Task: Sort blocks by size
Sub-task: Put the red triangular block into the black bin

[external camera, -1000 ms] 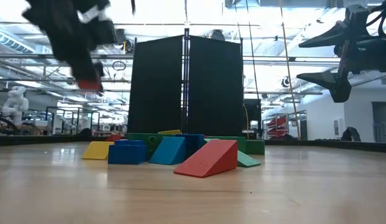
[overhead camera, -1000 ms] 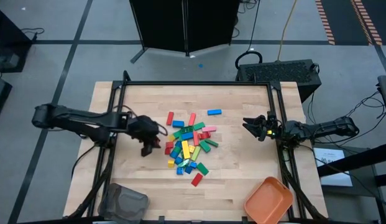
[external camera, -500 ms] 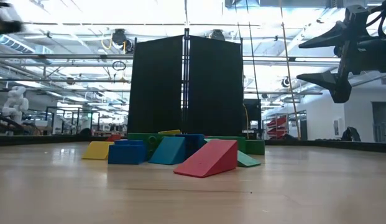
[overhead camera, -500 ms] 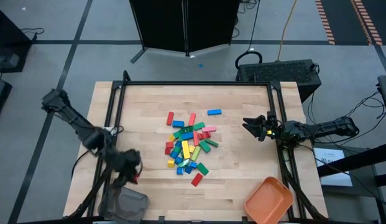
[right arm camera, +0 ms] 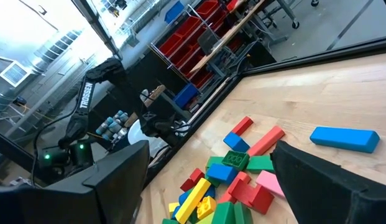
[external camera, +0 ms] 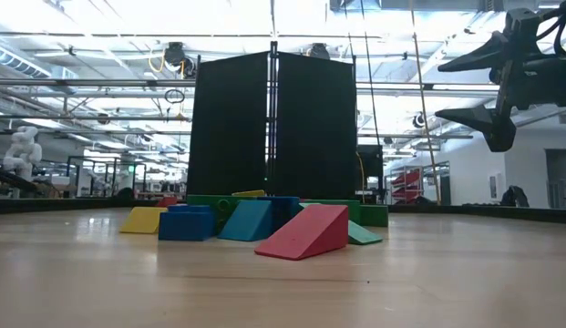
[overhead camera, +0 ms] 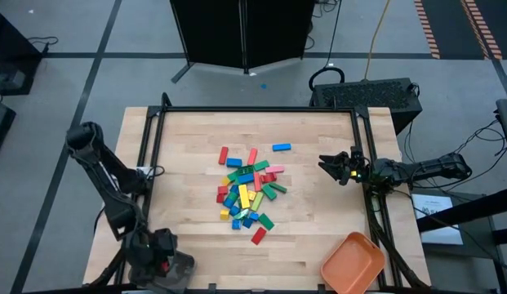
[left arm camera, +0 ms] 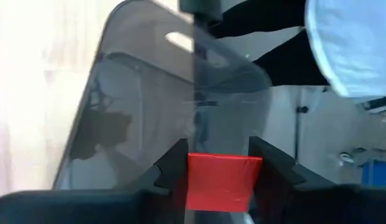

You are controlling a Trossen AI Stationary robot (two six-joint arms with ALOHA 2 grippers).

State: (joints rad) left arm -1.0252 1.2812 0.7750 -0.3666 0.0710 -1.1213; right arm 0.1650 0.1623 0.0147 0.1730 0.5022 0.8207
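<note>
Left claw grips red block, lower edge cut off

Small plastic toy blocks in red, blue, green, yellow and pink are lying heaped mid-table, short squarish ones mixed among long rectangular ones. A long blue block is lying apart beyond the heap; a red block is lying just off its near edge. Another red block is sitting pinched between dark fingers.
</note>
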